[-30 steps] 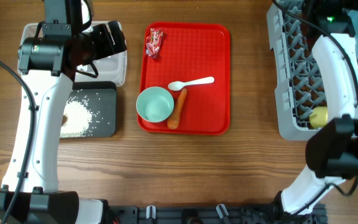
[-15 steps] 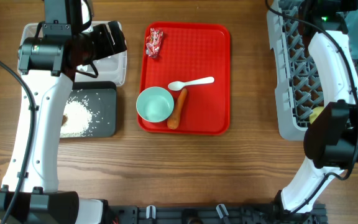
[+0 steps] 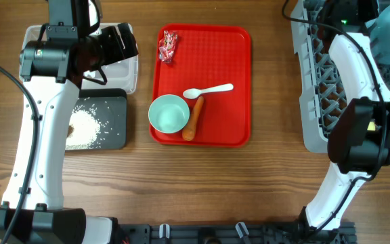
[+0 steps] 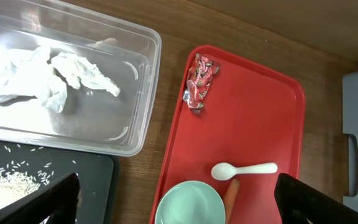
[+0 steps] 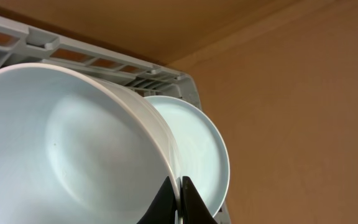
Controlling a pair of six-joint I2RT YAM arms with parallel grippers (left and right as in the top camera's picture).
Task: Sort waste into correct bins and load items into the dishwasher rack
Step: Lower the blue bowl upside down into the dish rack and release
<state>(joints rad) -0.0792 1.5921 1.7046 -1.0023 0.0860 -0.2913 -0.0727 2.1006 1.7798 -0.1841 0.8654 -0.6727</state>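
Right gripper (image 5: 180, 186) is pinching the thin rim of the held bowl (image 5: 73, 155), with its two black fingers pressed together on that edge at the bottom of the right wrist view. Just behind this bowl the pale blue plate (image 5: 201, 146) is standing on its edge. Behind both, the grey dishwasher rack (image 5: 55, 43) is showing its lattice wall. In the overhead view all this is taking place at the far end of the rack. Left gripper (image 4: 176, 190) is hanging with its fingers wide apart and is holding nothing, above the border between the clear tub (image 4: 138, 118) and the red tray (image 4: 260, 124). Crumpled tissue (image 4: 30, 74) is lying inside the clear tub. Beside that tub, nearer to the robot, the black tub (image 3: 117, 108) is holding the white rice (image 3: 85, 127). On the tray the second bowl (image 3: 168, 113) is sitting upright near the front edge and the carrot (image 3: 193, 118) is lying right against its right side. The white spoon (image 3: 208, 90) is lying just beyond them, and the red wrapper (image 3: 168, 46) is resting at the far left corner.
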